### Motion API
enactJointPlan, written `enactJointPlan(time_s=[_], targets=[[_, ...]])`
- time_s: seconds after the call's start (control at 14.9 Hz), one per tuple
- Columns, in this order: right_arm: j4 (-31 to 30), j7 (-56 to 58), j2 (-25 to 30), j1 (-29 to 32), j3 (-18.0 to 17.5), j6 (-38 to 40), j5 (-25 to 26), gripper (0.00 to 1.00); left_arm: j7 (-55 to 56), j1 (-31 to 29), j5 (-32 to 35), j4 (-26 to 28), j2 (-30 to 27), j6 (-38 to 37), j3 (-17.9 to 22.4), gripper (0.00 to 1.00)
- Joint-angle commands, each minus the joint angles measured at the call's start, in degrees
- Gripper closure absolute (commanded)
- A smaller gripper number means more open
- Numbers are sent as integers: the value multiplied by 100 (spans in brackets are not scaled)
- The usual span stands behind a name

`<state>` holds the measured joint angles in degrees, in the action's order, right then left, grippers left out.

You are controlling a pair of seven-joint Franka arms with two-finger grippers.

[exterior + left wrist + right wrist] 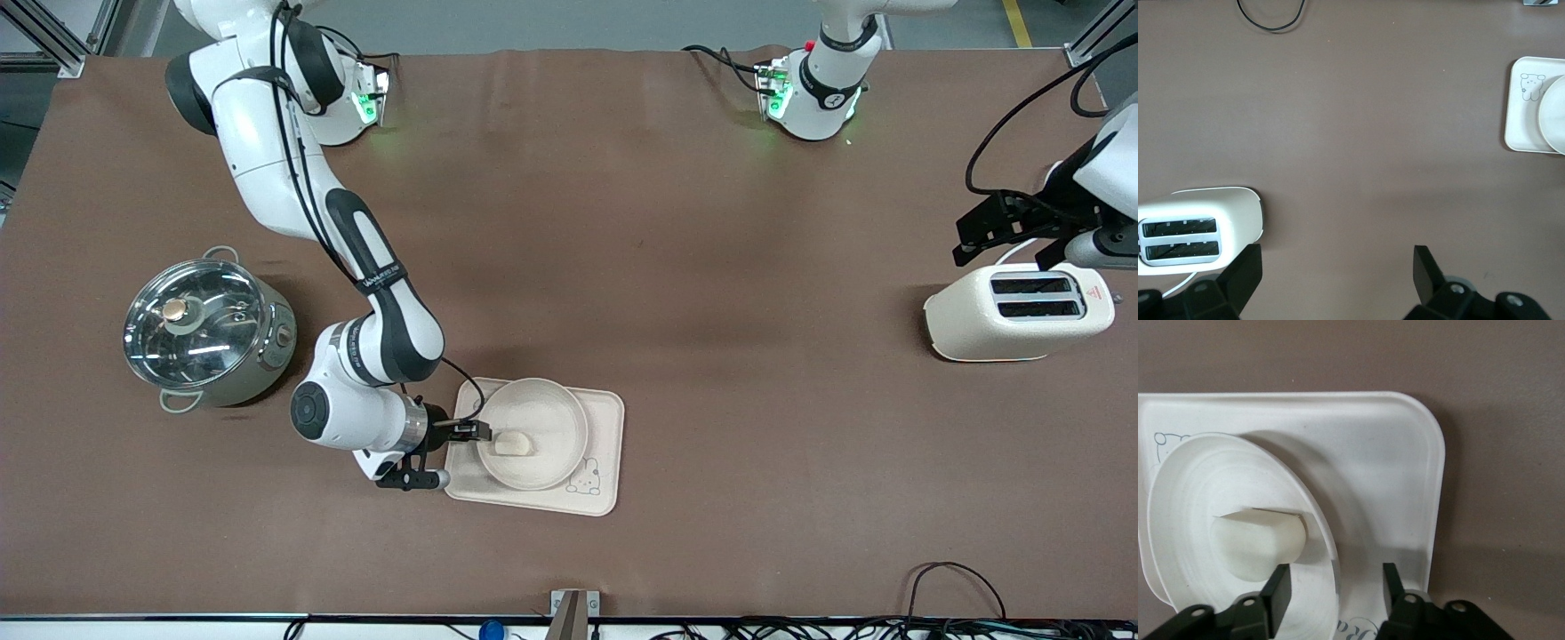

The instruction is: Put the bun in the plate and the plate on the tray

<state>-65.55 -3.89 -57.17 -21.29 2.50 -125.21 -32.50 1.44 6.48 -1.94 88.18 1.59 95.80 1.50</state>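
The cream plate [542, 413] sits on the rectangular tray [606, 418] with the rabbit drawing. The small pale bun [514, 443] lies inside the plate. My right gripper [476, 431] is low at the plate's edge toward the right arm's end. It is open, with one finger inside the plate beside the bun [1258, 543] and one outside over the tray [1405, 473]. The plate's rim [1331, 547] stands between the fingers without being pinched. My left gripper [965, 249] is open and empty, waiting above the table by the toaster. Its view shows the tray [1521, 127] and plate [1555, 120] far off.
A steel pot with a glass lid [204, 333] stands close beside the right arm at its end of the table. A cream toaster [1018, 311] stands at the left arm's end and also shows in the left wrist view [1198, 227]. Cables lie along the table's near edge.
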Motion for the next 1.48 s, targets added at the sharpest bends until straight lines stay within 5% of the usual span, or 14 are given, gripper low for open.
enactJointPlan(time_s=[0.0, 0.34, 0.61, 1.01, 1.41], targets=[[-386, -103, 468, 160, -48, 268, 68, 0, 23, 20, 124, -38, 17, 52, -9, 0], [-880, 10, 1505, 871, 179, 1831, 303, 0, -20, -50, 124, -38, 8, 17, 0, 0], [-1776, 677, 2936, 1196, 444, 2149, 1375, 0, -47, -68, 124, -46, 17, 17, 0, 0], [-1768, 1066, 4528, 1628, 515, 4054, 3133, 0, -21, -68, 124, -38, 8, 17, 26, 0], [-1917, 1031, 5654, 1724, 515, 4479, 3399, 0, -38, -68, 124, -38, -19, 0, 17, 0]])
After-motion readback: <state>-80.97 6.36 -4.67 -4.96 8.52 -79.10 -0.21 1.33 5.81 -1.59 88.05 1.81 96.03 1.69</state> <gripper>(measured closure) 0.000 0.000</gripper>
